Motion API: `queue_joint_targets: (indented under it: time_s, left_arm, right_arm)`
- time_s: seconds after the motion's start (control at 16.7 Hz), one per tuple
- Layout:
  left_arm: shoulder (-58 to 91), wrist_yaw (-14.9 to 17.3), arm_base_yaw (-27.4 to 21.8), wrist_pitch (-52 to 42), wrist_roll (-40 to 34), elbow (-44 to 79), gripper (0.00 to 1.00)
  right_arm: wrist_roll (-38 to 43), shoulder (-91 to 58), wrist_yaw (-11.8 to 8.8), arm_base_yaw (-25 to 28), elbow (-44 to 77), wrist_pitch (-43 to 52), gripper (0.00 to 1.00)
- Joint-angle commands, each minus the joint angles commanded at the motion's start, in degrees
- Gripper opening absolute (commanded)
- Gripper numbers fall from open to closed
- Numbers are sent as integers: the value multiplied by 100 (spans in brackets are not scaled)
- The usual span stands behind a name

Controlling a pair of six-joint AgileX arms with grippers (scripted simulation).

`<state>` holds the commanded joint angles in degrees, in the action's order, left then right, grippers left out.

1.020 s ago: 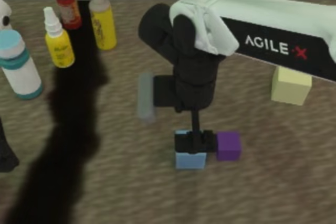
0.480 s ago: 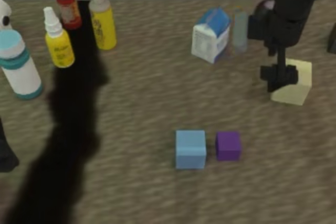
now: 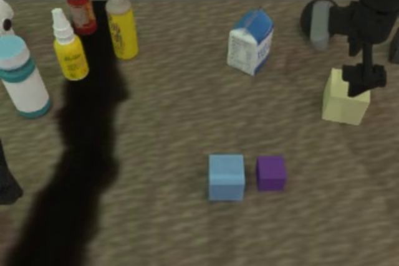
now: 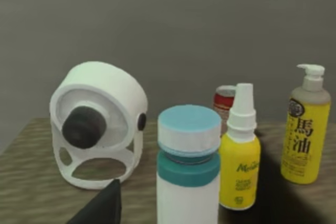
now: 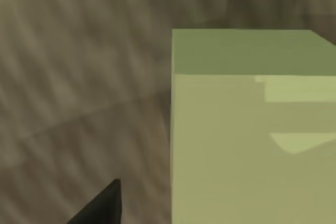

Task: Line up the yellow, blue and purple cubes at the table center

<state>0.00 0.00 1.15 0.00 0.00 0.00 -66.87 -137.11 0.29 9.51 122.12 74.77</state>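
The right claw [image 3: 363,80] hung over the yellow cube [image 3: 346,101] at the far right of the bench [image 3: 162,129]. I could not tell how far open it was, or whether it touched the cube. The blue cube [image 3: 225,177] sat near the middle, with the purple cube [image 3: 271,173] just beside it on its right, a small gap between them. The left arm stayed parked at the left edge, by the bottles [image 3: 68,48].
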Motion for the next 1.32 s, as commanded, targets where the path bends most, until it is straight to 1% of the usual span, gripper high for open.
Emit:
queue_joint_targets:
  time_s: [0.18, 0.54, 0.84, 1.32]
  left_arm:
    - [0, 0, 0, 0, 0, 0, 100]
    - [0, 0, 0, 0, 0, 0, 100]
    - [0, 0, 0, 0, 0, 0, 100]
    - [0, 0, 0, 0, 0, 0, 100]
  right_arm:
    - [8, -62, 1, -3, -202, -229, 100]
    - [9, -404, 5, -7, -1133, -1548, 100]
    - [4, -464, 6, -8, -1265, -1705, 100]
    - [4, -464, 6, -8, -1265, -1705, 40]
